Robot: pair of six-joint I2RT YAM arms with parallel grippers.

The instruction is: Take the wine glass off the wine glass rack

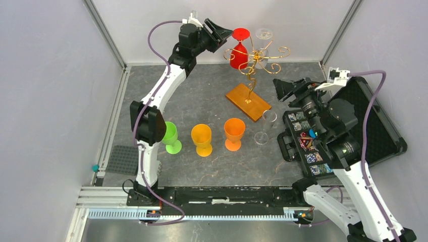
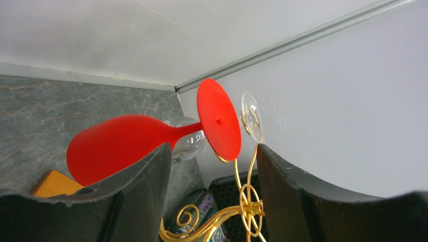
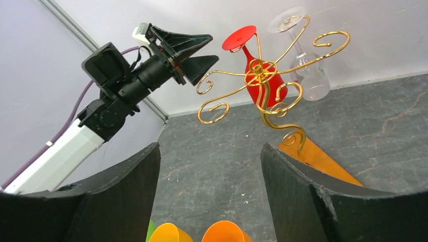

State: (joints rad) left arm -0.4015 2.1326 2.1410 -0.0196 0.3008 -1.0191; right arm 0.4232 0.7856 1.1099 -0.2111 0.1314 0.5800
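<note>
where the glass is: the shiny red wine glass with a round flat foot [image 1: 238, 54] hangs upside down on the thin gold wire rack with curly arms and a flat orange base [image 1: 239, 96]. the rack stands at the far side of the grey stone-look table [image 1: 202, 101]. the red foot is on top, held in a wire arm, and the bowl points down.
next to it: a clear see-through wine glass [image 3: 313, 80] hangs on the rack the same way, just beside the red one.
left gripper [image 1: 226, 43]: wide open with nothing in it. it is up high, just beside the red foot and stem, and points at them. it does not look like it is touching.
right gripper [image 3: 209, 148]: wide open too, and empty. it sits high, well apart from the rack, looking across at it.
step now: i think the left arm is lining up to grab the red glass.
how it will feel: i think light, hard and smooth, so it could slip. it might break if it drops.
where to hold: the thin stem under the foot looks best. squeeze softly.
how to get it off: the foot is wider than the wire gap, so slide it sideways out of the arm.
watch out: the rack is thin and may wobble or tip. the clear glass is close and could get bumped.
</note>
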